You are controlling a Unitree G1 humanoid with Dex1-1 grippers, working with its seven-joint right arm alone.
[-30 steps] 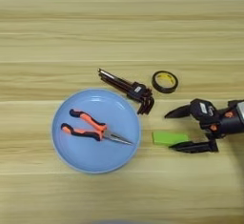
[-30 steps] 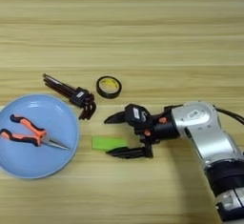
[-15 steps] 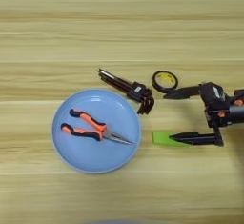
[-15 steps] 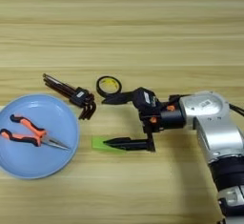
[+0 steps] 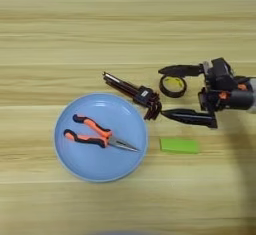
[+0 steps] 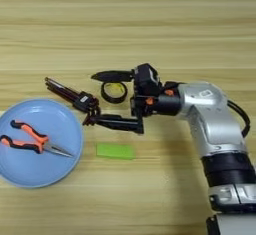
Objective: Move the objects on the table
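Observation:
My right gripper [image 5: 168,92] is open, one black finger on each side of the black tape ring with a yellow core [image 5: 173,86], which lies on the table [image 5: 125,24]. The near finger's tip sits close to the head of the black hex-key bundle [image 5: 134,93]. A flat green bar [image 5: 179,145] lies just below the gripper, untouched. The orange-and-black pliers [image 5: 95,136] rest inside the blue plate [image 5: 70,164]. In the right eye view the gripper [image 6: 95,98] straddles the tape ring [image 6: 114,92] the same way.
The silver forearm [image 6: 210,124] comes in from the lower right. The blue plate [image 6: 15,176] takes up the lower left; the hex keys [image 6: 75,98] lie by its upper right rim. Bare wood spreads across the far half and along the near edge.
The gripper has moved up and left, away from the green bar, and now brackets the tape ring. The green bar lies uncovered. Pliers, plate and hex keys have not moved.

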